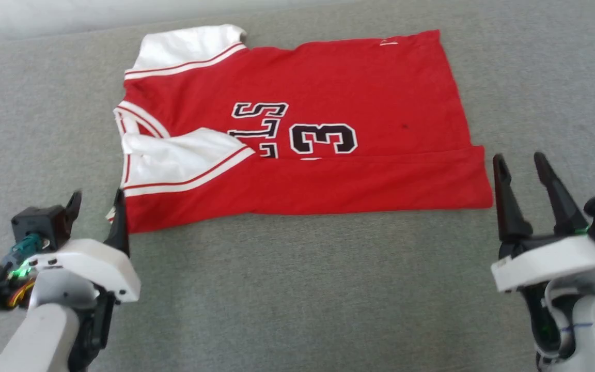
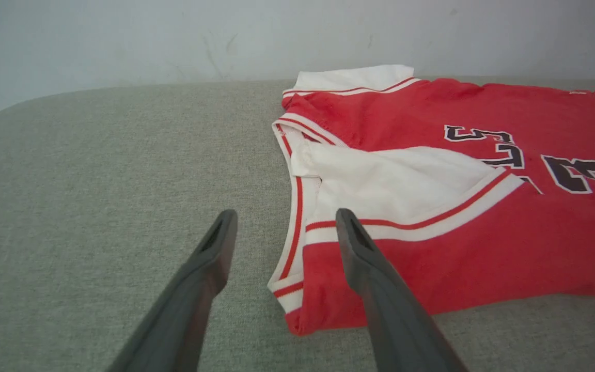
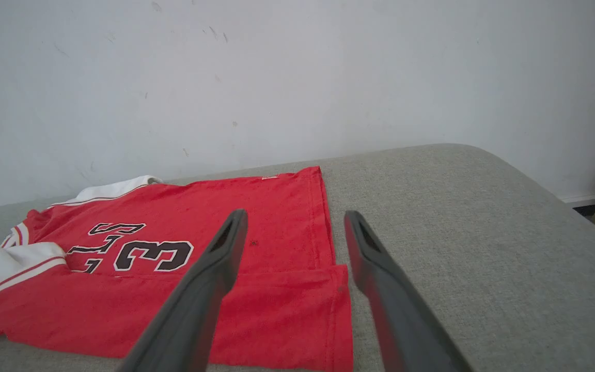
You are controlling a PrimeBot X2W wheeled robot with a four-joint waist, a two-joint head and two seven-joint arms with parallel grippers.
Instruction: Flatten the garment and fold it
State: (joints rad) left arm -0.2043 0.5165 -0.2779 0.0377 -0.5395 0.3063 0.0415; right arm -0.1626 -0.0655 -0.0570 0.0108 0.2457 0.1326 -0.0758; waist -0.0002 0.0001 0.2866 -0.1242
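Garment (image 1: 328,93) | black lettering (image 1: 323,138) "LS", "3" | near edge folded over

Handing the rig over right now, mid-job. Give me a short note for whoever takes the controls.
Left pincer: open, empty, at the garment's near collar-end corner.
Right pincer: open, empty, just off the near hem corner.
Garment: lies flat on the grey fabric surface, collar to the robot's left.
Done: near long edge folded over the front, near sleeve on top.
To do: far sleeve sticks out; probably fold the far side in, then fold across.
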